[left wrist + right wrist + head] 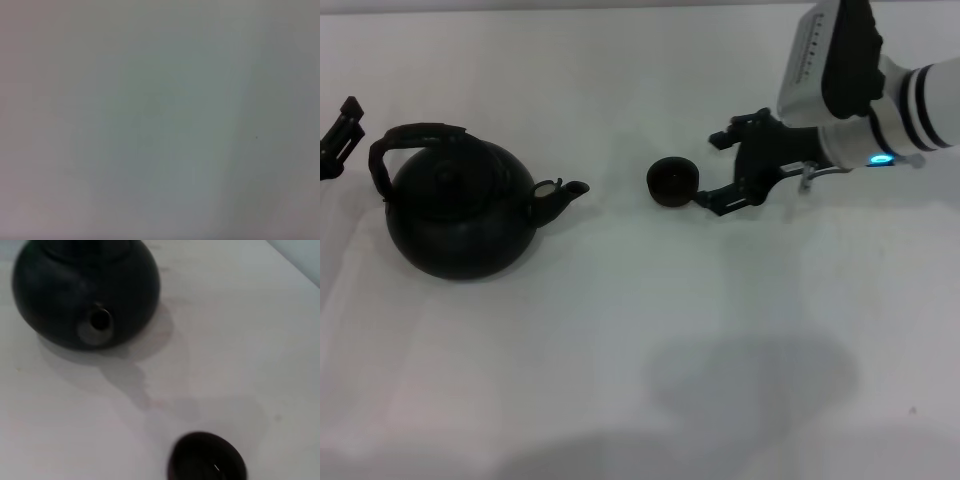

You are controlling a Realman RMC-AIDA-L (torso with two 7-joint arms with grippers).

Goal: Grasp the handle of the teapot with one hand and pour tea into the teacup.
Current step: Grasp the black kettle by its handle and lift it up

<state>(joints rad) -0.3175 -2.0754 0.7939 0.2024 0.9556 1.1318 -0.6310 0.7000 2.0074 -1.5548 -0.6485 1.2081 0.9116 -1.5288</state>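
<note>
Black teapot (460, 210) sits on the white table (640, 350) at nine o'clock, spout toward the teacup (672, 182). Right pincer (716, 170) spread open beside the cup; left pincer (340, 135) at the edge, state unclear.

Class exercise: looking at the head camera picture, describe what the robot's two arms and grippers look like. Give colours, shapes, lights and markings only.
The right arm is a white cylinder with black bands, a small cyan light glowing near the wrist, and a white and black housing above it bearing a row of small dark marks. The right gripper is black and angular. Of the left gripper, only a black angular tip shows at the picture's edge.
</note>
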